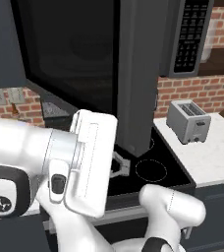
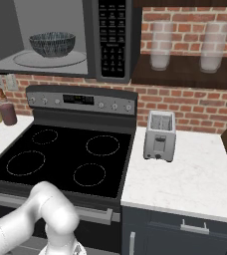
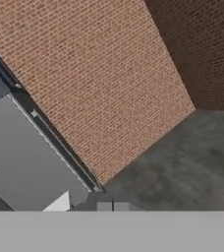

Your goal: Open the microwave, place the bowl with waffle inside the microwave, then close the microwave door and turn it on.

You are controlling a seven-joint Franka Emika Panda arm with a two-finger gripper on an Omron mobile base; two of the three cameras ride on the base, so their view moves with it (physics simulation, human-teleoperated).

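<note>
We see the striped bowl (image 2: 52,44) on the glass turntable inside the microwave (image 2: 60,37), upper left of right base view. Left base view gives the swung-open microwave door (image 1: 79,54) instead. Jaws closed, empty.

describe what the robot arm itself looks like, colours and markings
The arm is glossy white with rounded, tube-like links and a boxy white housing near the top. Its joints are dark: a black round cap with a small white logo sits at lower left, and a dark oval button marks the middle link.
</note>
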